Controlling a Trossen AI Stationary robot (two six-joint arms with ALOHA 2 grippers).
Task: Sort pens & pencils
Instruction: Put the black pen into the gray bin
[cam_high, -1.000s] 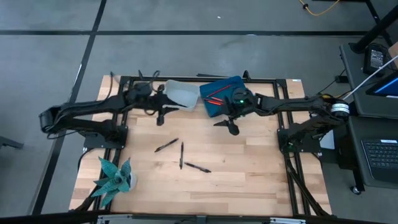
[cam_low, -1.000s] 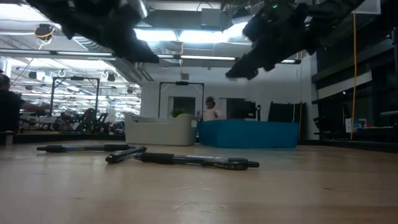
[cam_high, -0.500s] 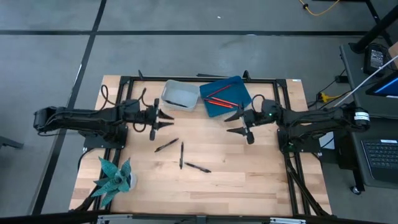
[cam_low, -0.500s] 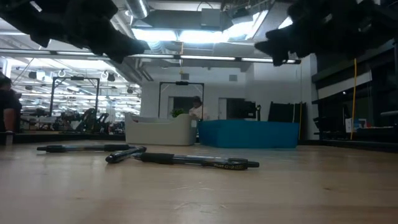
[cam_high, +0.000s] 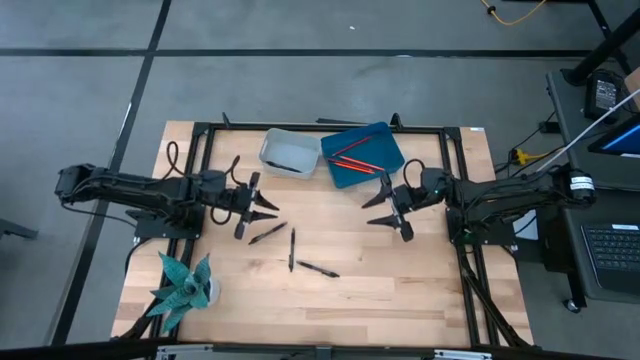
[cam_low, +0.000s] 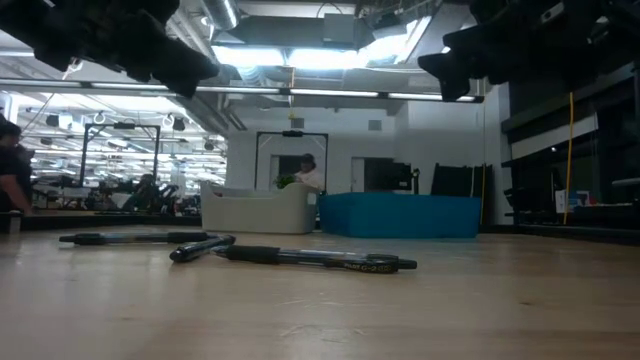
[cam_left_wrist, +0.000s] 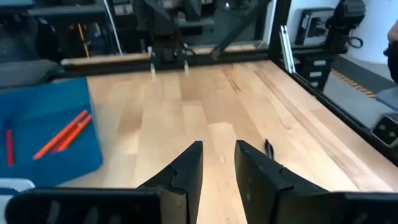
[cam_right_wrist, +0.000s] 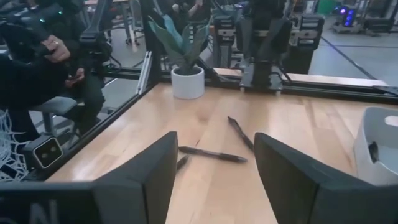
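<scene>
Left gripper (cam_high: 262, 206) hovers narrow-jawed beside three thin black pens (cam_high: 292, 249) on the wooden desk (cam_high: 400, 270), likely lining up a pick, while right gripper (cam_high: 385, 208) waits wide-jawed opposite.

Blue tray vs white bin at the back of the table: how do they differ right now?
Blue tray is blue, flatter and wider; white bin is white and smaller. The tray holds red pencils; the bin shows no pencils, only one small dark thing at its wall in the right wrist view, too small to identify. The tray is nearer the right gripper, the bin nearer the left gripper. They sit side by side.
</scene>
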